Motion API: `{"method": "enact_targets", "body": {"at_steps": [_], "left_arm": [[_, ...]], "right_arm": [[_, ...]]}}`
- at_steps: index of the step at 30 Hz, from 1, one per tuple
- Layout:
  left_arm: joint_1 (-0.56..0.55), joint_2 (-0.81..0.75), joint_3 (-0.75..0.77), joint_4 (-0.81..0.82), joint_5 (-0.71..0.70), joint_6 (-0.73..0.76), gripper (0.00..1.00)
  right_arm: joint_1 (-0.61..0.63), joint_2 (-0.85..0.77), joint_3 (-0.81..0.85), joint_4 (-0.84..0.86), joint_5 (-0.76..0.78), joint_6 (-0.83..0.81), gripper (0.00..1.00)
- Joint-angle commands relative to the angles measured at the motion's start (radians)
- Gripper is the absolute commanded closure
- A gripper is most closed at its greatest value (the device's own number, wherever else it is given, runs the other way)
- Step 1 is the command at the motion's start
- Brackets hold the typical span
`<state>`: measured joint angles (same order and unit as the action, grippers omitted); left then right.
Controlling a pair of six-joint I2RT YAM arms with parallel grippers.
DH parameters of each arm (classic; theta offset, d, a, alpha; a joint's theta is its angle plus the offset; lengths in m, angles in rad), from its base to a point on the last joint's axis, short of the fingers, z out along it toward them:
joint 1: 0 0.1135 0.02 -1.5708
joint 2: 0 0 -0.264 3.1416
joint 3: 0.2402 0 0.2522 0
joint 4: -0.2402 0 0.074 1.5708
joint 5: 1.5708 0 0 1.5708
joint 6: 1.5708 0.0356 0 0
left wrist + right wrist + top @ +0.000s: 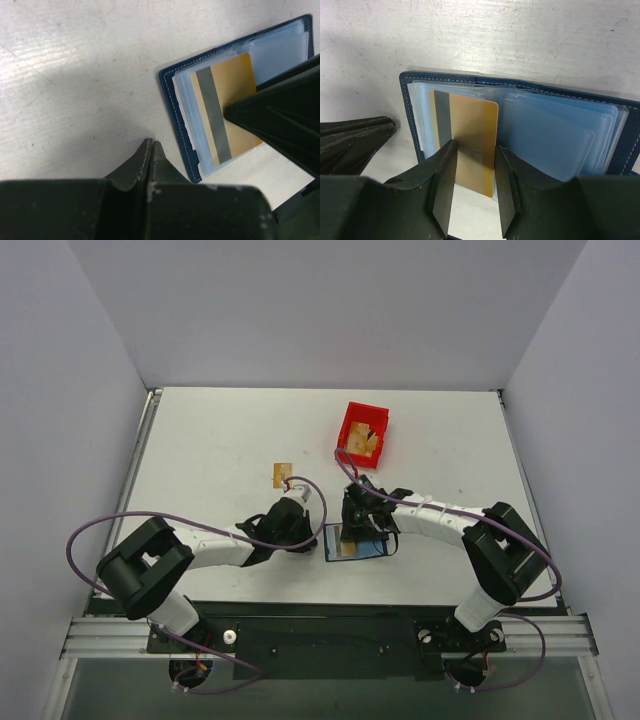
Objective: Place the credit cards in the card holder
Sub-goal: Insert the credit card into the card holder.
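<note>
The navy card holder lies open on the table, its clear blue sleeves showing. One gold credit card with a grey stripe lies on its left sleeves; I cannot tell whether it is tucked in. It also shows in the left wrist view. My right gripper is open, one finger standing over the card's middle, the other at one long side. My left gripper is shut and empty, just off the holder's corner. The second card lies alone farther back.
A red plastic bin stands behind the right gripper with tan items inside. The two grippers are close together, the left one beside the holder's left edge. The table's front edge runs just below the holder.
</note>
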<state>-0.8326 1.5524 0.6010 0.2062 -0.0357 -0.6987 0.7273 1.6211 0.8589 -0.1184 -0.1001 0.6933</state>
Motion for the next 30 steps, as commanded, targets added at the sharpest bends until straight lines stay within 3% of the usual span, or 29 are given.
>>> {"method": "enact_targets", "body": {"at_steps": [1,7,18,30], "left_arm": [[-0.013,-0.076,-0.007,-0.083,0.022,0.014,1.00],[-0.026,-0.140,0.006,-0.050,0.060,0.042,1.00],[-0.059,0.003,0.055,0.035,0.106,0.057,1.00],[-0.062,0.031,0.086,0.024,0.105,0.062,1.00]], "right_arm": [[0.004,0.006,0.029,-0.029,0.022,-0.008,0.69],[0.006,0.026,0.008,0.003,0.005,0.008,0.71],[0.004,0.056,-0.001,0.037,-0.033,0.020,0.71],[0.004,0.069,0.005,0.043,-0.055,0.023,0.71]]}}
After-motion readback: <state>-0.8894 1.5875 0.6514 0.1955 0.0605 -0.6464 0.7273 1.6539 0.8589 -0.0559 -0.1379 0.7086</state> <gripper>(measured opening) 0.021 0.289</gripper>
